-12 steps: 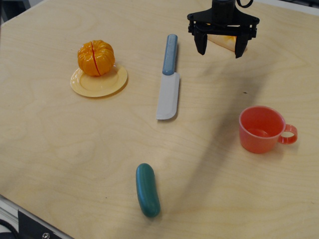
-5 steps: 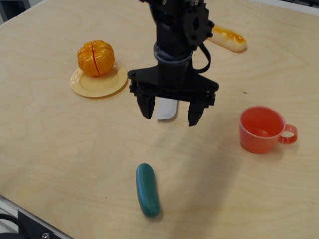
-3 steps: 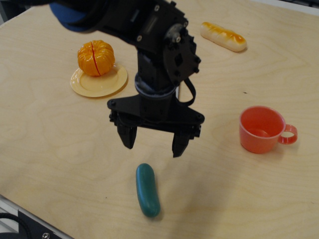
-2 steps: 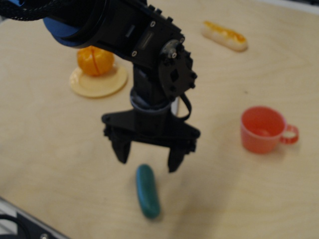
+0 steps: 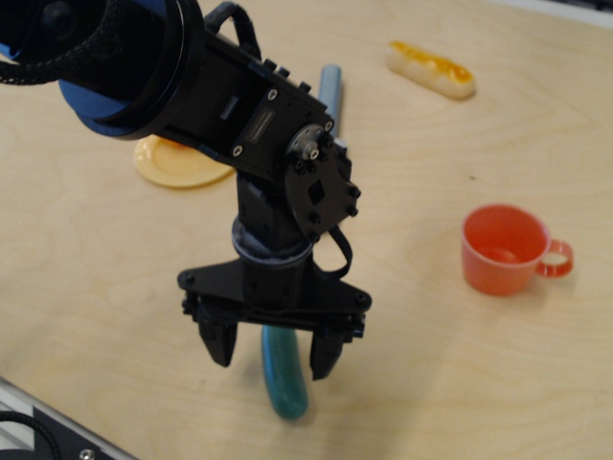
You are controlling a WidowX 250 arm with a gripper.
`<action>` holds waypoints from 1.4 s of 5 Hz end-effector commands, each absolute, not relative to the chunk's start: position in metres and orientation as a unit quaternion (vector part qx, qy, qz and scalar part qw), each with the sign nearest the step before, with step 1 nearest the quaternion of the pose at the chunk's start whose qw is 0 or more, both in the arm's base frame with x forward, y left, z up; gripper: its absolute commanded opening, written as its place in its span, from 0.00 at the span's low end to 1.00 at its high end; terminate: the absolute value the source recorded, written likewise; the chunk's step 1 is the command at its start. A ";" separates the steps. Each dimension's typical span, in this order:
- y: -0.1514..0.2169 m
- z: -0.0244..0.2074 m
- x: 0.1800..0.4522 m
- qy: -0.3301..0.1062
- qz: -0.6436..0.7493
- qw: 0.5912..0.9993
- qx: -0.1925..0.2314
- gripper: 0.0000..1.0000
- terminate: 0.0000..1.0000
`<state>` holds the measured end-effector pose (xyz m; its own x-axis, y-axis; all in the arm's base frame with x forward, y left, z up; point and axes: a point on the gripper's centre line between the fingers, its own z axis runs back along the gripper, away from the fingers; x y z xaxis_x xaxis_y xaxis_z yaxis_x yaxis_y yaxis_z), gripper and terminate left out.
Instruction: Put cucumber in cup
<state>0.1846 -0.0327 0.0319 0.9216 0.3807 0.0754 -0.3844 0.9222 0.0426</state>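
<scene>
The teal-green cucumber (image 5: 284, 383) lies on the wooden table near the front edge, its upper end hidden behind the gripper. My black gripper (image 5: 272, 351) is open, its two fingers straddling the cucumber's upper part, one on each side; I cannot tell whether they touch it. The coral orange-red cup (image 5: 501, 249) stands upright to the right, handle pointing right, well apart from the gripper.
A pale yellow plate (image 5: 170, 165) at the back left is partly hidden by the arm. The blue knife handle (image 5: 330, 88) shows behind the arm. A yellow-orange bread roll (image 5: 431, 69) lies at the back. The table's front edge (image 5: 57, 422) is close on the left.
The gripper has moved from the back right across the table toward the front and come down over the cucumber, staying open. The arm now hides the orange and most of the knife.
</scene>
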 end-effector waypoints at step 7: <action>-0.025 0.066 0.253 -0.118 0.213 0.969 0.032 0.00 0.00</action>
<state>0.2462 -0.0251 0.0512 0.8929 0.4028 0.2011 -0.4179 0.9078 0.0370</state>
